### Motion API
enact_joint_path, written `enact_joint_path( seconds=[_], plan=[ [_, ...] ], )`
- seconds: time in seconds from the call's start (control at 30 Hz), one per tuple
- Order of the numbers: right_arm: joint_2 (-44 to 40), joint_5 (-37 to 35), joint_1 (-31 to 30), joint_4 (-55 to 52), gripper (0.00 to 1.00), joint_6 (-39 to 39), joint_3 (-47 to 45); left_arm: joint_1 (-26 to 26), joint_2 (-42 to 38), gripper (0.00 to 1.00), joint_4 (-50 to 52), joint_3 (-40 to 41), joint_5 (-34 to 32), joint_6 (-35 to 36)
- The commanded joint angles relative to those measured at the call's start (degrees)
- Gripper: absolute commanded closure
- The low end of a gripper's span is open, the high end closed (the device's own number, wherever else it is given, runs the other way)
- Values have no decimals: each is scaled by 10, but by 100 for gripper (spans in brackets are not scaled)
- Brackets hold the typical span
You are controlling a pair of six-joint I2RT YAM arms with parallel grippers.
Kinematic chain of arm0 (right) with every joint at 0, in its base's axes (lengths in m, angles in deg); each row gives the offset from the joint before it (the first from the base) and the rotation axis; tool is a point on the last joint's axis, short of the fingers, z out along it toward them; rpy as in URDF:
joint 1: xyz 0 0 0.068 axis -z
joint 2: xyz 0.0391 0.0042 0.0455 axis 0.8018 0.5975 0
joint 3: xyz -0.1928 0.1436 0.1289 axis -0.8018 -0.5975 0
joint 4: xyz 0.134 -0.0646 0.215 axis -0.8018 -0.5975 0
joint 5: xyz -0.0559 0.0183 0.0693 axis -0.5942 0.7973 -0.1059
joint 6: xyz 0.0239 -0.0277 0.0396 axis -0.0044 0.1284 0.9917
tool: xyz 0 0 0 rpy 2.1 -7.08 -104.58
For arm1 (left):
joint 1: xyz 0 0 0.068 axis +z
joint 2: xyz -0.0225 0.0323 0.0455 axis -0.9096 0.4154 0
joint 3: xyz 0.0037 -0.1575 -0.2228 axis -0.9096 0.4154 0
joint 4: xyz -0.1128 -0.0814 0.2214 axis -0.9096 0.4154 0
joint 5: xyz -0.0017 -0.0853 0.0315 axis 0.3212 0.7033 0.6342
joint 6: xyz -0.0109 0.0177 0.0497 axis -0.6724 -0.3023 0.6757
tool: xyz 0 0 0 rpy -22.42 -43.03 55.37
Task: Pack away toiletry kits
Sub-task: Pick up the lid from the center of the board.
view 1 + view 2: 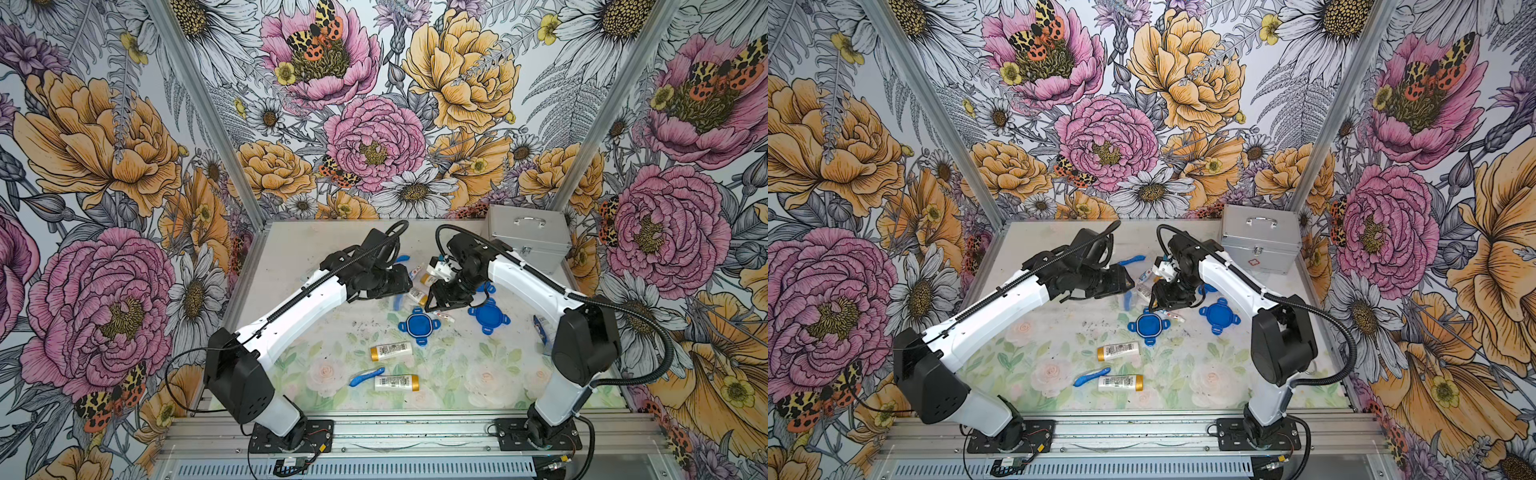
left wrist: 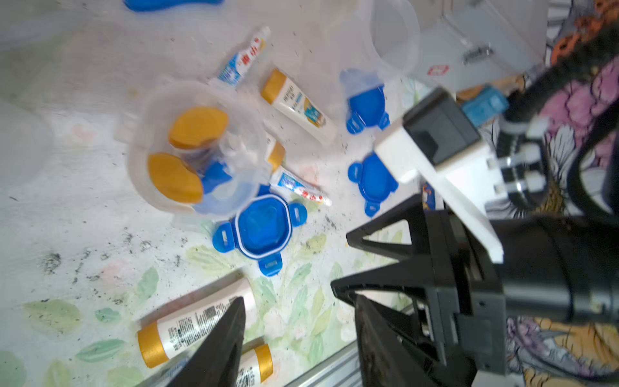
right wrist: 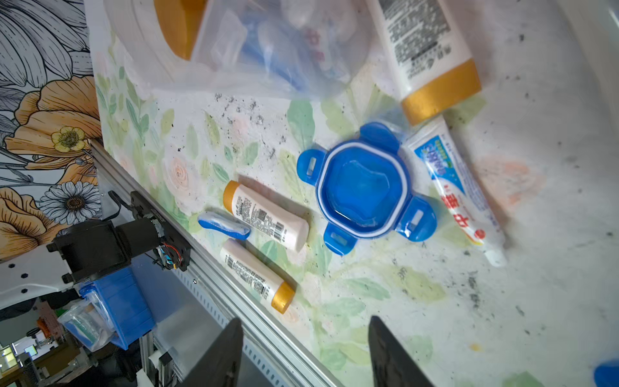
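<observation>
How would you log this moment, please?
clear cup: two gold-capped bottles, toothbrush inside | blue lid: off, beside | jaws: open, empty

A robot test booth: floral-papered walls [image 1: 104, 166] on aluminium framing [image 1: 200, 104].
</observation>
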Motion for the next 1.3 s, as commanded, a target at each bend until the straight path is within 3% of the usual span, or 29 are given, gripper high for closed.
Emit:
enact_joint_path(
  seconds=[0.0, 0.2, 0.47, 0.8, 1.07, 1.27],
  plan=[
    [-10, -21, 5, 53, 41, 0, -61, -25, -18, 46, 44, 53, -4, 8],
    [-16, 20, 38, 157, 43, 63, -164, -90, 70, 48, 44, -15, -46, 65],
    [-116, 5, 96, 165, 40, 97, -263, -204, 240, 55, 45, -105, -186, 228],
    [-265, -5, 206, 169, 33, 150, -393, -251, 306, 58, 44, -99, -309, 336],
    [-275, -4, 268, 174, 32, 154, -400, -261, 325, 60, 43, -73, -374, 382],
    [-258, -3, 293, 186, 32, 151, -380, -269, 325, 62, 43, -51, -374, 394]
  ],
)
